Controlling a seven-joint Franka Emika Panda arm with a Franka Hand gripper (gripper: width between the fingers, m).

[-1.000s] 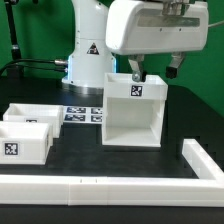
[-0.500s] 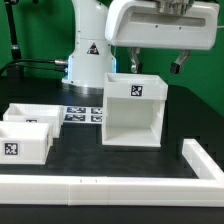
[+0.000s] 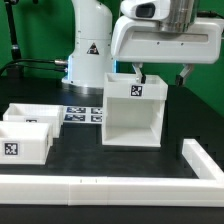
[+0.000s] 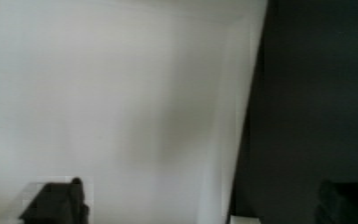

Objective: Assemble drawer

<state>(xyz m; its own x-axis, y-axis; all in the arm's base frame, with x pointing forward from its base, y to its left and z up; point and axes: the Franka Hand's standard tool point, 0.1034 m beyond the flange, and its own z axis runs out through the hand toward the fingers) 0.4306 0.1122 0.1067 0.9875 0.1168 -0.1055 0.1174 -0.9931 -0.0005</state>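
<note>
The white drawer casing stands upright mid-table, its open front facing the camera and a square tag on its top front. Two small white open-top trays sit on the exterior view's left: the nearer tray shows a tag, the other tray sits just behind it. My gripper hovers just above the casing's back top edge, open and empty, with one finger over the casing top and the other past its right side. In the wrist view the gripper straddles the casing's edge, with dark table beyond.
A long low white border rail runs along the front and turns back on the exterior view's right. The marker board lies flat behind the trays. The robot base stands behind the casing.
My gripper has lowered slightly and shifted toward the exterior view's right above the casing. The casing and trays have not moved.
</note>
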